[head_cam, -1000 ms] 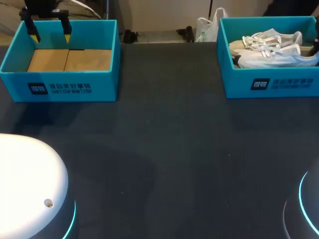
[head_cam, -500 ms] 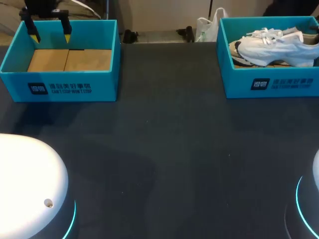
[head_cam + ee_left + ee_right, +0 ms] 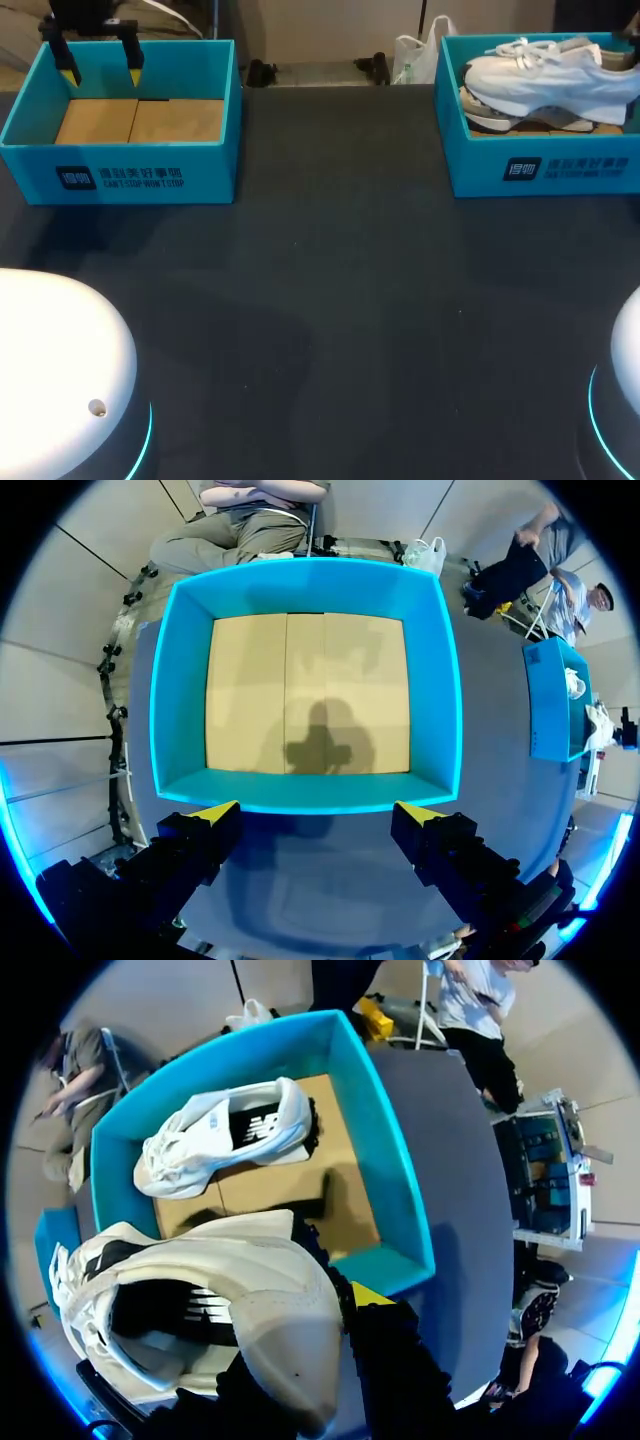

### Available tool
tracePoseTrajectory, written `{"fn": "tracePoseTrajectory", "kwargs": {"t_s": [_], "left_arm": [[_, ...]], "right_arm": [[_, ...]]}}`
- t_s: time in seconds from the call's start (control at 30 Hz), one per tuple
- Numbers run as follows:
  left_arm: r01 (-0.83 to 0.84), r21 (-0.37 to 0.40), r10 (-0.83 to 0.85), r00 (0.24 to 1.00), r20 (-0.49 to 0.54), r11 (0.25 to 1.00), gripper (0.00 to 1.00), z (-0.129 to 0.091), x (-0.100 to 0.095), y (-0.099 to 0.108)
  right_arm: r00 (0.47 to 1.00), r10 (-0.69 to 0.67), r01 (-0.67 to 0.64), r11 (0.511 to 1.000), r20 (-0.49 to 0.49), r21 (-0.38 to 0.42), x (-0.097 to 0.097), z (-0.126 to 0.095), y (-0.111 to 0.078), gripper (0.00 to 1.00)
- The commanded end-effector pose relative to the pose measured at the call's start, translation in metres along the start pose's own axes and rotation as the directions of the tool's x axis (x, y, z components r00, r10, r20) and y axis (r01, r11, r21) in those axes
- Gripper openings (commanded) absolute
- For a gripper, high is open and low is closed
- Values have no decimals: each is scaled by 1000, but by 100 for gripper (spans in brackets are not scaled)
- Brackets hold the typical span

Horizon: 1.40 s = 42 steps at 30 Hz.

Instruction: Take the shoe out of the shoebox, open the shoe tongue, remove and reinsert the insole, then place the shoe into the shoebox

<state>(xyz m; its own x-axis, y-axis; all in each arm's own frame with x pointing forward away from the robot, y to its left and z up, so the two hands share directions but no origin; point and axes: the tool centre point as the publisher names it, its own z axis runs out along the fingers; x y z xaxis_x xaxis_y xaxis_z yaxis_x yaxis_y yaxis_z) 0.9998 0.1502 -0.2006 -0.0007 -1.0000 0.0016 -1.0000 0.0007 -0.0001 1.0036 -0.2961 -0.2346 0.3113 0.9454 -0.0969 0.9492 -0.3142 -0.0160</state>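
While the left pincer (image 3: 318,815) hangs above the left shoebox (image 3: 120,178) with its two yellow-tipped fingers spread wide and pinching nothing, the right pincer (image 3: 312,1345) is clamped on the heel end of a white shoe (image 3: 552,72). In the right wrist view only one of its yellow fingertips (image 3: 371,1294) shows, pressed against the side of the heel; the other finger is hidden behind the shoe.

That held shoe hangs sole-down just above the right shoebox (image 3: 540,170), which stands at the far right corner of the dark desk (image 3: 340,300). Its laces and toe point toward the middle of the desk, its heel toward the right edge.

Under it a second shoe (image 3: 225,1135), also white, stands sole-down on the cardboard floor of the same box, apart from the held one.

At the far left corner stands the left shoebox, teal like the other, showing its tan cardboard floor. The two boxes are well apart, with bare dark desk between them.
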Motion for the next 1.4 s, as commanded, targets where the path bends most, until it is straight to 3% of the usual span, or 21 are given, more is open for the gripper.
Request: {"fn": "tracePoseTrajectory", "kwargs": {"t_s": [0.03, 0.33, 0.57, 0.67, 1.37, 1.4], "left_arm": [[0, 0, 0, 1000, 1, 1000, 100, 0, 0, 0], [0, 0, 0, 1000, 1, 1000, 100, 0, 0, 0], [0, 0, 0, 1000, 1, 1000, 100, 0, 0, 0], [0, 0, 0, 1000, 1, 1000, 100, 0, 0, 0], [0, 0, 0, 1000, 1, 1000, 100, 0, 0, 0], [0, 0, 0, 1000, 1, 1000, 100, 0, 0, 0]], "right_arm": [[1000, 13, -13, 1000, 6, -26, 1, -25, -23, 0], [999, 20, -16, 996, 43, -88, 33, -60, -88, 0], [998, 23, -17, 996, 65, -91, 68, -73, -132, 0], [997, 29, -25, 998, 77, -56, 81, -74, -145, 0], [997, 27, -23, 998, 74, -53, 84, -74, -148, 0], [997, 27, -23, 998, 67, -50, 86, -73, -156, 0]]}}
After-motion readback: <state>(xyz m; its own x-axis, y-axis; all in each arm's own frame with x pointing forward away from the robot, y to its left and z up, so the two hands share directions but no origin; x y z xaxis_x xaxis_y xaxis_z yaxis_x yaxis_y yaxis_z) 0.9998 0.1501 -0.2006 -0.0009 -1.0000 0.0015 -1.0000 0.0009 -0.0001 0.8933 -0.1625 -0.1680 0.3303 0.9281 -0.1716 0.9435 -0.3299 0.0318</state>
